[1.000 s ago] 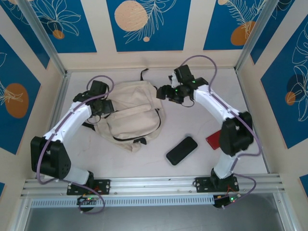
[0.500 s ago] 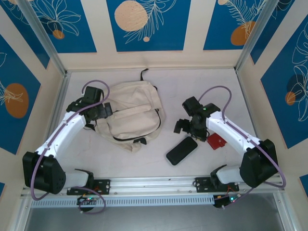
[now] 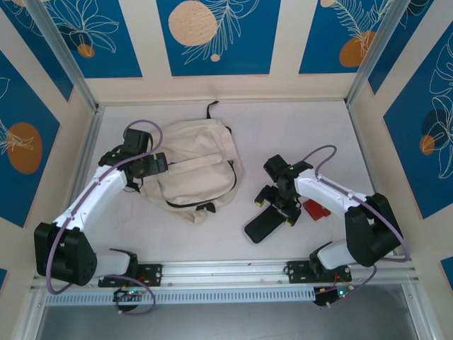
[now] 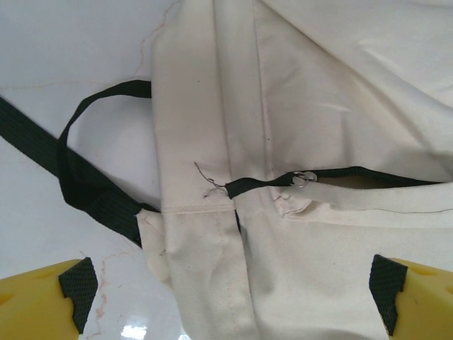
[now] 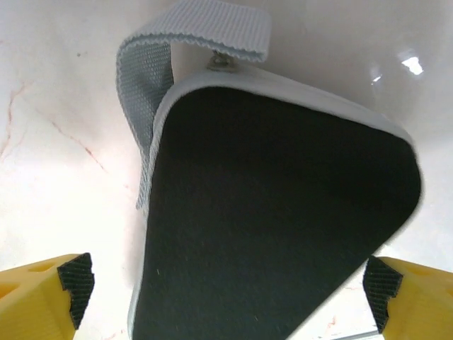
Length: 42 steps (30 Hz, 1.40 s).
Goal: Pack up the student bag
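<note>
The student bag (image 3: pixel 192 164), cream fabric with black straps, lies flat at the table's middle left. My left gripper (image 3: pixel 154 165) hovers over its left edge, open. In the left wrist view the yellow fingers with black pads (image 4: pixel 75 283) stand wide apart above the bag's side seam (image 4: pixel 212 234), near the black zipper end (image 4: pixel 255 185) and a black strap (image 4: pixel 78 185). My right gripper (image 3: pixel 276 205) is open just over the upper end of a flat black case (image 3: pixel 260 227). From the right wrist the case (image 5: pixel 283 212) lies between the spread fingers (image 5: pixel 74 280), its grey webbing loop (image 5: pixel 212 28) at the far end.
A small red object (image 3: pixel 316 210) lies on the table just right of the right gripper, partly behind the arm. Aluminium posts and patterned walls enclose the white table (image 3: pixel 297 134). The rail with the arm bases (image 3: pixel 226 270) runs along the near edge.
My right arm swung from the bag's upper right corner down to the black case. Both grippers opened wider. The left gripper drew back slightly to the bag's left edge.
</note>
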Tool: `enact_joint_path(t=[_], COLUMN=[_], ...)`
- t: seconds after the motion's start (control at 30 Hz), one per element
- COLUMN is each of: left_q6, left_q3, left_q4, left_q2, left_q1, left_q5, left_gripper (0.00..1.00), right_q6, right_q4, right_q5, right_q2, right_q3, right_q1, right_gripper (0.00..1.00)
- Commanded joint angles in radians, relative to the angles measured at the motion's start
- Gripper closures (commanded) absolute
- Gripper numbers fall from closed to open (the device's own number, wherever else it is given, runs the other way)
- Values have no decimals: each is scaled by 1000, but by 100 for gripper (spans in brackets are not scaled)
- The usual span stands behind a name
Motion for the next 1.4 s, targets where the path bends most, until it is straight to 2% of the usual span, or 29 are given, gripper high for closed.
enact_joint_path(t=[0.0,0.2,0.37,0.57,0.67,0.83,1.0,1.2,1.37], left_q6=[10,1,-5,-39,-50,-69,-95,-119,-103], left_q3=[3,11,12,-25,-37,-38,-72,-124,-85], left_q4=[16,17,38,127,171,274,480,715,756], left_q2=[-3,14,29,30,35,82,127,147,245], left_q1=[15,15,13,-20,-90,-277,-463,-605,-641], left_q5=[68,137,234,408,433,448,467,424,384], left_gripper=[0,0,0,0,0,0,0,0,1], right_q6=[54,39,2,-60,-79,-105,-125,-119,-101], right_q4=[37,86,110,128,158,217,265,313,341], right_q5=[-30,-40,-25,-11,-56,-169,-264,-390,-441], right_q2=[45,100,121,104,106,115,133,177,168], right_q3=[-8,-19,-7,52,84,137,198,245,256], right_q1=[2,-23,-37,-60,-86,-141,-198,-254,-272], right_gripper=[1,1,20,31,31,31,31,31,33])
